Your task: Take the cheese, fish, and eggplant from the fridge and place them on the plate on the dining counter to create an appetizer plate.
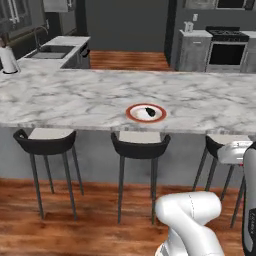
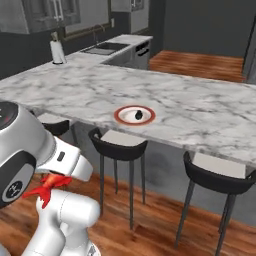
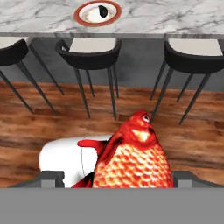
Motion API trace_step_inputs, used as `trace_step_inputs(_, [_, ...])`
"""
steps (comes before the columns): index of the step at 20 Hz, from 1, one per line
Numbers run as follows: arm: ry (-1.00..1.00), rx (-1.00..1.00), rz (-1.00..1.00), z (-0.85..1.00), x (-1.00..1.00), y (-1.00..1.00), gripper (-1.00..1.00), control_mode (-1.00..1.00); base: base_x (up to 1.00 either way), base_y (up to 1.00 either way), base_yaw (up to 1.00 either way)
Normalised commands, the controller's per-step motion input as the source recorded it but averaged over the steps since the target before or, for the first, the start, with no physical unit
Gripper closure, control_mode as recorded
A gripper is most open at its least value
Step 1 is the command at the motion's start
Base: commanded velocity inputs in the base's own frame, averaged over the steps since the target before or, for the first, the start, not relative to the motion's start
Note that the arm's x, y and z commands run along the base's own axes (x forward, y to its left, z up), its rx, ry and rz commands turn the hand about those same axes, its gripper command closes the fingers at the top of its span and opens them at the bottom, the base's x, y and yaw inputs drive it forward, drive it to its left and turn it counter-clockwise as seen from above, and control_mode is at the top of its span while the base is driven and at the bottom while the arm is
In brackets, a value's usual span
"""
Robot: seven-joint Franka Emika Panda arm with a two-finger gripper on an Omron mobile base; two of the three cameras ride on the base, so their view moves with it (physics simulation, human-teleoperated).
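Right now the gripper [image 3: 131,186] is holding the fish [image 3: 131,162], a red-orange scaly one with its head pointing up toward the counter in the hand view; its body is sitting between the two dark fingertips [image 3: 52,177], which are standing wide apart on either side of it. In the right base view a bit of red tail is poking out beneath the arm's forearm, low over the wooden floor [image 2: 150,220].

Ahead, the dining counter [image 1: 75,97] is stretching across the room in white-and-grey marble, and the plate [image 1: 145,113] with the red-brown rim is resting near its front edge. The eggplant [image 1: 149,111], a small dark lump, is lying on the plate, a little off centre. Black stools [image 1: 140,150] are lining up under the counter's overhang, one of them just below the plate.

Farther back, a paper towel roll [image 1: 8,59] is standing upright at the counter's left end near the sink [image 1: 50,51], and a stove [image 1: 227,52] is sitting against the far wall on the right
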Motion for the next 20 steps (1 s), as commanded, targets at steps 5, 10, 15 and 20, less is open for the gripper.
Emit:
trace_step_inputs(5, [0.0,0.0,0.0,0.0,0.0,0.0,1.0,1.0,0.87,1.0,-0.46])
trace_step_inputs(10, [0.0,0.0,0.0,0.0,0.0,0.0,1.0,1.0,0.99,0.6,-0.28])
trace_step_inputs(15, [0.0,0.0,0.0,0.0,0.0,0.0,1.0,1.0,1.0,0.02,-0.1])
trace_step_inputs(20, [0.0,0.0,0.0,0.0,0.0,0.0,1.0,1.0,0.91,-0.29,-0.04])
